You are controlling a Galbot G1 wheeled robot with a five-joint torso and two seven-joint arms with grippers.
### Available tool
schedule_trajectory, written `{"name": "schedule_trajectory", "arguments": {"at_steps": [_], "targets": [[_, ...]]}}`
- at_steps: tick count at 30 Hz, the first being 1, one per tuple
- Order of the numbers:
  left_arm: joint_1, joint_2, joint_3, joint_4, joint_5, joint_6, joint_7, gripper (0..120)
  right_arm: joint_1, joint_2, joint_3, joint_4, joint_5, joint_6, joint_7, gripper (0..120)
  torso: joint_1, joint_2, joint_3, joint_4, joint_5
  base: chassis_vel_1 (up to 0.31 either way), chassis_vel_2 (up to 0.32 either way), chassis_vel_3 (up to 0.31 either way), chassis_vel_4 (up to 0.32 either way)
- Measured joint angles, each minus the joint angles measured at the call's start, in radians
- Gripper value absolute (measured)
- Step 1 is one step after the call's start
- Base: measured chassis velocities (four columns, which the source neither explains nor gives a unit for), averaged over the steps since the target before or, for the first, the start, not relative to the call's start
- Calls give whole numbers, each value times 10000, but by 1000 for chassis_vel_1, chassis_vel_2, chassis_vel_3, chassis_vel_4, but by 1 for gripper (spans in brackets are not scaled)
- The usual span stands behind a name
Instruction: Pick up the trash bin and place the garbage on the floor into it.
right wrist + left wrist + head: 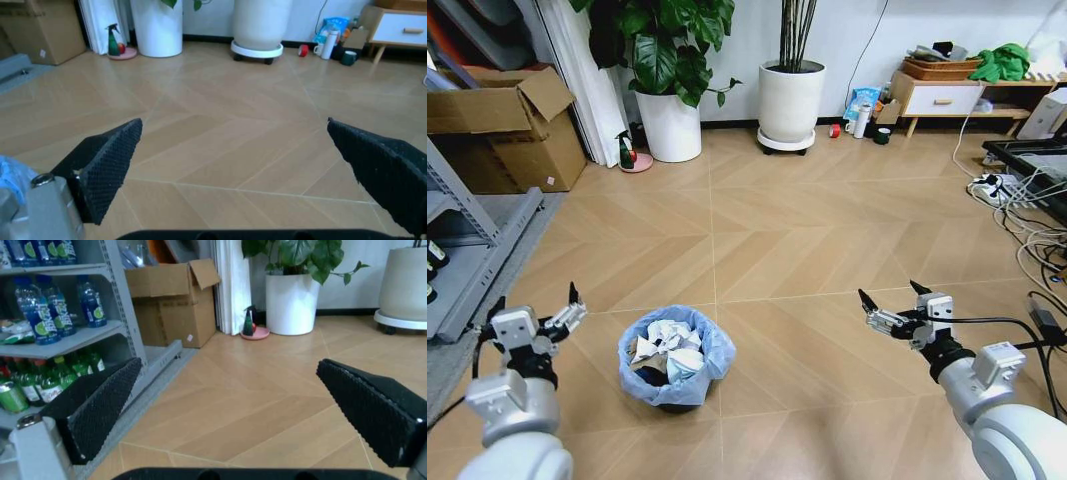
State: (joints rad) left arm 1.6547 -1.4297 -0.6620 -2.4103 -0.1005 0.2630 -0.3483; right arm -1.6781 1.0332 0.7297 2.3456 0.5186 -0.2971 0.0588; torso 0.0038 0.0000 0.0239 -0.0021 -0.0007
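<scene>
Herringbone wooden floor (pixel 807 250) is being shown across most of the head view, and no loose litter is being made out on its open stretch. Along the far wall at the top of the frame, two white plant pots (pixel 791 100) are standing, with a cardboard box (pixel 502 130) at the upper left and a low cabinet (pixel 942 95) at the upper right. A tangle of cables (pixel 1027 230) is lying along the right edge, and a metal shelf (pixel 73 340) loaded with bottles is being seen at the left of the left wrist view.

The trash bin (pixel 675 358) is resting on the floor at the lower centre-left, lined with a blue bag and already heaped with crumpled garbage (pixel 665 345). It is being flanked by both arms, neither touching it.

The left end effector (pixel 564 318) is being held just beside the bin at its left, fingers spread apart and holding nothing. The right end effector (pixel 882 320) is hovering well to the bin's right, likewise spread apart and unloaded.

Risks are being judged as follows: the loose bag could be pinched instead of the rim, so the bin would slip or tip and the heaped paper would be spilled. The right arm could also be snagged on the cables.
</scene>
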Motion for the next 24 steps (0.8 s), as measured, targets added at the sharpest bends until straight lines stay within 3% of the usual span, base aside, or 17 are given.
{"name": "schedule_trajectory", "arguments": {"at_steps": [5, 24], "targets": [[-26, -230, 104, 25, 192, -41, 8, 100, -21, -44, -58, 10, 2, 0, -8, 100, 0, 0, 1, -2, 1, 0, 0, 0, 0], [-364, 18, 297, 660, 73, 16, -19, 100, 498, -147, -279, -527, -49, 185, -104, 100, 0, 0, 1, -3, 4, -99, -95, 94, 97]]}}
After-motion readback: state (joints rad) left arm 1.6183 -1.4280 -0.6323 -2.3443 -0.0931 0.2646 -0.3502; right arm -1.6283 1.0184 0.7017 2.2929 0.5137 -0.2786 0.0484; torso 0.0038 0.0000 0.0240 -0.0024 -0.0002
